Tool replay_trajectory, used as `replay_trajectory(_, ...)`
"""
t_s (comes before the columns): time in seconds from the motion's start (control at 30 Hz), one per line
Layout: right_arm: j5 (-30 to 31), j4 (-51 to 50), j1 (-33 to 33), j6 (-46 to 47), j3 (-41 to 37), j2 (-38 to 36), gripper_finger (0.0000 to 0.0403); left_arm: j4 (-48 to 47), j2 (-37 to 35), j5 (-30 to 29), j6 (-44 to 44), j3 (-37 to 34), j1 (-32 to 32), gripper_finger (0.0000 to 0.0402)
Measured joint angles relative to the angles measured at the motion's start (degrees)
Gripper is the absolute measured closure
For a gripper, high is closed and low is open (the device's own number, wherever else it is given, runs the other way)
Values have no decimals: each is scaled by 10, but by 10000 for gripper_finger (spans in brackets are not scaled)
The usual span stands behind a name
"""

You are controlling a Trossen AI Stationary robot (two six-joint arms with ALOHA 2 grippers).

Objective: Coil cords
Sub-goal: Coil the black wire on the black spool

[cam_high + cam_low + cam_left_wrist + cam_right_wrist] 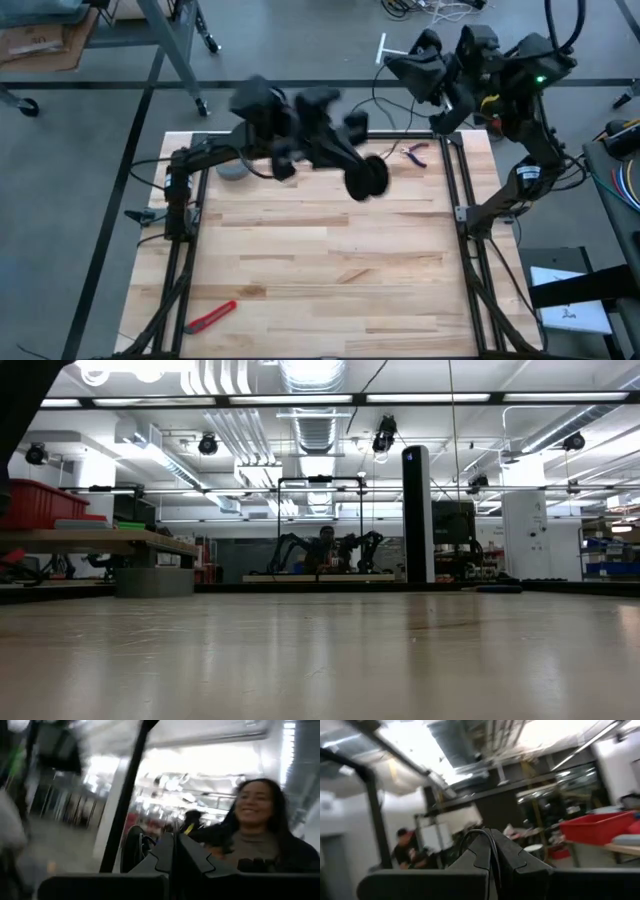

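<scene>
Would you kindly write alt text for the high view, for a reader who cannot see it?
Seen from above, the left gripper holds a small black reel over the far part of a wooden table, motion-blurred. The right gripper is raised beyond the far right corner. Purple pliers and a red cutter lie on it.

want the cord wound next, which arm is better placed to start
Probably left: its gripper is by the reel over the table. The right gripper pinches the cord but is raised beyond the table's far edge.
</scene>
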Motion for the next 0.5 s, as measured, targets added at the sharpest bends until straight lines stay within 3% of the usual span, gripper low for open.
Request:
replay_trajectory(0.17,-8,-20,0,-19,0,-10,403,131,-35,15,-6,1,24,393)
replay_trajectory(0.27,-38,-9,4,-9,0,-12,403,152,-59,-7,17,2,48,393)
replay_trajectory(0.37,-59,35,28,2,0,-2,403,82,-74,-38,47,2,78,393)
replay_trajectory(0.5,-58,80,43,-1,0,11,403,-77,-79,-41,59,1,114,396)
